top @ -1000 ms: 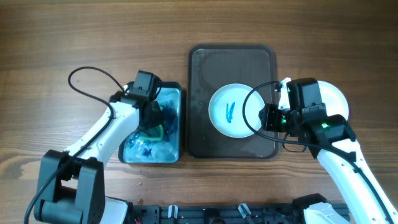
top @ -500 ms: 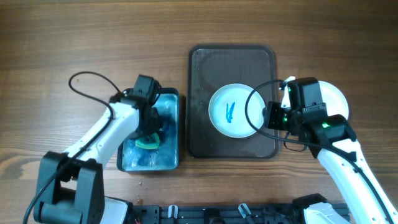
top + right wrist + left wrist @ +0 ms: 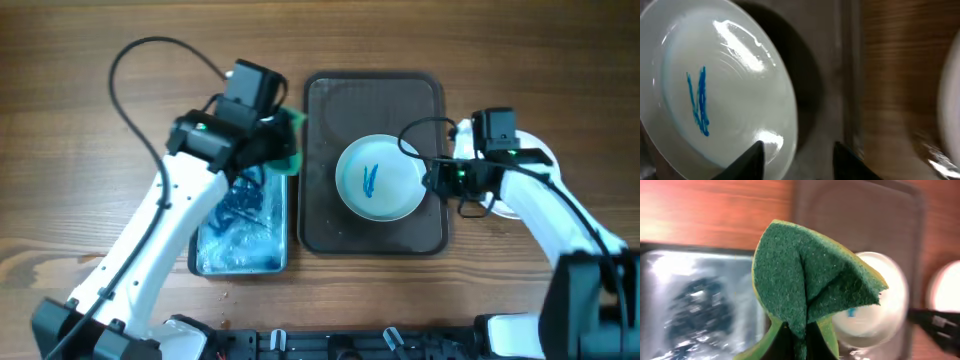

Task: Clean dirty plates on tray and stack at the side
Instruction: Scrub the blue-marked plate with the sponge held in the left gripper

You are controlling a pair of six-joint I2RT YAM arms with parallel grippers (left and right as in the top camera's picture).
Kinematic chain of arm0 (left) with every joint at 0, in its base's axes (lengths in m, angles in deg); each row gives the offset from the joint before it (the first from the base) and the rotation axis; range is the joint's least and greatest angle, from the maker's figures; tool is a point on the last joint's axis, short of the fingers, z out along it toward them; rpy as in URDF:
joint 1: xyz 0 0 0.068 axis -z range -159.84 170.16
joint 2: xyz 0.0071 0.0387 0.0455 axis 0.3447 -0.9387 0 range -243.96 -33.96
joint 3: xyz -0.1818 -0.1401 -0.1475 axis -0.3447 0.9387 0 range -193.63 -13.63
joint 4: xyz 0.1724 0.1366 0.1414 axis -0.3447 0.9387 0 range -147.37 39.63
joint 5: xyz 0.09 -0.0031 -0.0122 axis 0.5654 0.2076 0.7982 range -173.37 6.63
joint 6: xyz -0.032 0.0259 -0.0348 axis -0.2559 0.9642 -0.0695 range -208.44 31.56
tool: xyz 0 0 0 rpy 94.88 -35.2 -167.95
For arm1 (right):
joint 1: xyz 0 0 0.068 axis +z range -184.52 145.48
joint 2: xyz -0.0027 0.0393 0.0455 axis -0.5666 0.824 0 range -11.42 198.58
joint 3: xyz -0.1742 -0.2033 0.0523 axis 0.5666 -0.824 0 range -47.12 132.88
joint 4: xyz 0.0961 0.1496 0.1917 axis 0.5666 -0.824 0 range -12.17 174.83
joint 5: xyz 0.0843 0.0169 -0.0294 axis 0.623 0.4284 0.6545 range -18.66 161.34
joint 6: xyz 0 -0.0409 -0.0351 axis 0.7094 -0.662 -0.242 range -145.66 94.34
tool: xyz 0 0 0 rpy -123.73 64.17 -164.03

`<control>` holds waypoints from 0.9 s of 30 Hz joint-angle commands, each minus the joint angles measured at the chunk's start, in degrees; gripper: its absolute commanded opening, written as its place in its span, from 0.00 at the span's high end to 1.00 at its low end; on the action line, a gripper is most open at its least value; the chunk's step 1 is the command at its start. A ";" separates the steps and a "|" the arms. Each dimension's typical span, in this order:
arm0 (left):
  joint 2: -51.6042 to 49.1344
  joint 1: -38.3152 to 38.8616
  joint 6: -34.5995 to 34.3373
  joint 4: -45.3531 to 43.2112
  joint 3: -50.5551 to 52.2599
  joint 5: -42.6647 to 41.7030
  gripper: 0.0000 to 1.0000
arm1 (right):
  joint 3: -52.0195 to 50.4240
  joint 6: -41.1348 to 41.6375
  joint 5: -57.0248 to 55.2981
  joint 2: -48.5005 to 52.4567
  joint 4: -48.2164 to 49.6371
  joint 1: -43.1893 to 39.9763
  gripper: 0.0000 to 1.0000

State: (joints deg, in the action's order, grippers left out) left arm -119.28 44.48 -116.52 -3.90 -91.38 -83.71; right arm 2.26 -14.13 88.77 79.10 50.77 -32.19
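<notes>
A white plate [image 3: 378, 177] with a blue smear lies on the dark brown tray [image 3: 330, 110]. My right gripper [image 3: 437, 178] is open at the plate's right rim. In the right wrist view one finger is over the plate [image 3: 715, 85], the other over the tray [image 3: 827, 75], with the gripper [image 3: 797, 147] straddling the rim. My left gripper [image 3: 270, 145] is shut on a folded green sponge [image 3: 288, 140], held above the tray's left edge. The left wrist view shows the sponge [image 3: 810, 285] in the jaws [image 3: 802, 340], with the plate [image 3: 885, 300] behind it.
A blue-lined basin [image 3: 240, 225] with soapy water stands left of the tray, also in the left wrist view [image 3: 695, 300]. Another white plate [image 3: 503, 206] sits on the wood right of the tray, largely under my right arm; its edge shows in the right wrist view [image 3: 950, 100].
My left gripper lifted the sponge out of the basin and carried it up and right to the tray's left edge. My right arm moved down; its gripper stays at the plate's right rim.
</notes>
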 commanded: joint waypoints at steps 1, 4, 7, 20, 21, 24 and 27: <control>-4.28 4.90 -3.63 -5.60 -0.57 -4.79 0.96 | 1.16 -3.17 5.40 4.61 2.10 1.11 0.67; -8.11 6.82 -6.01 -8.41 -0.57 -5.51 0.96 | 1.16 -3.13 5.22 6.88 3.15 2.23 0.81; -12.87 8.68 -6.12 -11.93 -0.57 -10.49 0.96 | 1.16 -1.64 2.93 8.68 3.58 3.43 0.96; -31.50 16.74 -17.03 -19.85 -0.57 -12.70 0.96 | 0.59 4.17 -4.11 9.40 2.73 4.96 0.96; -32.54 17.11 -17.92 -19.98 -0.57 -12.70 0.96 | 0.59 4.57 -4.11 9.40 2.73 4.96 0.96; -35.56 17.70 -17.97 -20.09 -0.57 -11.52 0.96 | 0.59 5.14 -4.11 9.40 2.71 4.96 0.96; -35.95 17.33 -18.10 -14.88 -0.59 -1.18 0.96 | 0.59 5.14 -4.09 9.40 2.58 4.96 0.96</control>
State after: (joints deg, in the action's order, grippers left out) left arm -151.30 61.31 -132.13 -23.41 -92.43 -94.79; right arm 3.00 -10.28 89.20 86.84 53.98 -27.44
